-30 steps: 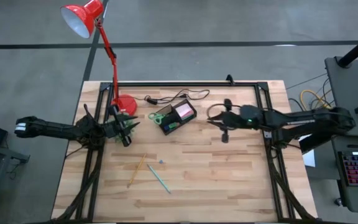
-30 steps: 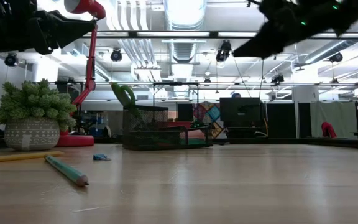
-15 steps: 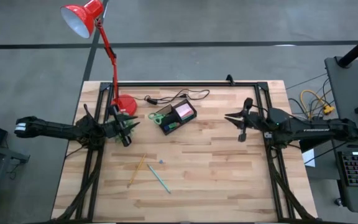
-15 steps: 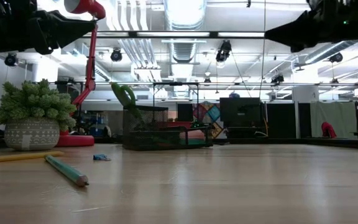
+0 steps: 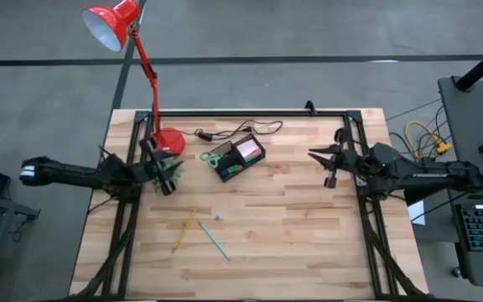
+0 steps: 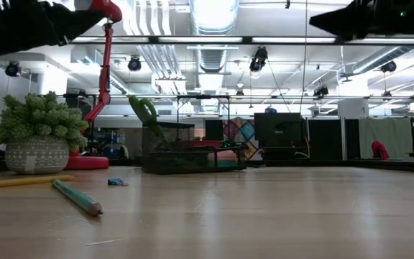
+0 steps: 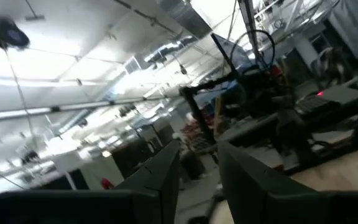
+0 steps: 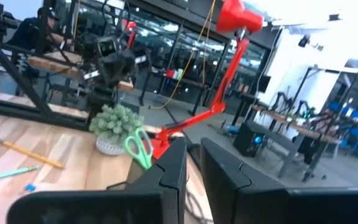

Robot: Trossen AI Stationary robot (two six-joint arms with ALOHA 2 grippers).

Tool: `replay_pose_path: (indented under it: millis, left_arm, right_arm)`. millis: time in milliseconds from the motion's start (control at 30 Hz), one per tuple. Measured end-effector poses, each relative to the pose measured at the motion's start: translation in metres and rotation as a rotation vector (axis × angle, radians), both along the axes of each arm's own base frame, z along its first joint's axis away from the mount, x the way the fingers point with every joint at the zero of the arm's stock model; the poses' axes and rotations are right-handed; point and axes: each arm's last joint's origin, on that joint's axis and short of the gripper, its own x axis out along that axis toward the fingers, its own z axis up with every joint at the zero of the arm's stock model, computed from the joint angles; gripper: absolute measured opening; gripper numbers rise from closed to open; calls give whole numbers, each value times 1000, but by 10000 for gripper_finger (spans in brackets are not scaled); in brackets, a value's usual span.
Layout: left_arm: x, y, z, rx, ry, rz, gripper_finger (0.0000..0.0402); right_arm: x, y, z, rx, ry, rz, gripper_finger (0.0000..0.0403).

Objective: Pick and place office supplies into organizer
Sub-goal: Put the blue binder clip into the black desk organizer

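My right pincer (image 5: 329, 170) has pulled back from the middle of the worktop (image 5: 292, 243) to its right edge. Its fingers stand a narrow slit apart and carry nothing, as the right wrist view confirms (image 8: 192, 146). My left pincer (image 5: 161, 174) hangs at the left of the frame over the small potted plant (image 5: 171, 170), having shifted only slightly leftward. Its fingers are parted too, and nothing is gripped between them (image 7: 199, 149).

Upper centre, the black organizer (image 5: 261, 156) already holds the pink sticky-note pad (image 5: 247, 151), and the green-handled scissors (image 5: 213, 157) jut from its left end. It sits just right of the red lamp's base (image 5: 171, 140).

Still loose on the boards at lower left are the yellow pencil (image 5: 184, 229), the green pen (image 5: 214, 241) and a small blue piece (image 5: 218, 218) between them. All three lie well apart from the organizer.

The retreat reads as the end of one delivery. I judge the job partly done, with three items left. They lie nearer my left arm than my right.
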Motion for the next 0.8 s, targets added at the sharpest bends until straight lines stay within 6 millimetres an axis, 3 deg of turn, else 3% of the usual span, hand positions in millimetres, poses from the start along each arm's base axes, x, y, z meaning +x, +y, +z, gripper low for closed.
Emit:
replay_pose_path:
  millis: [300,533,800]
  left_arm:
    - [21,-1,-10,-64,192,-20,113]
    - [51,-2,-1,-69,363,-18,167]
    - [84,-11,11,-239,719,-41,171]
  right_arm:
    - [-2,0,19,-96,-34,-13,38]
    - [-2,0,22,-96,-41,-14,38]
    - [-2,0,21,-167,-23,-25,38]
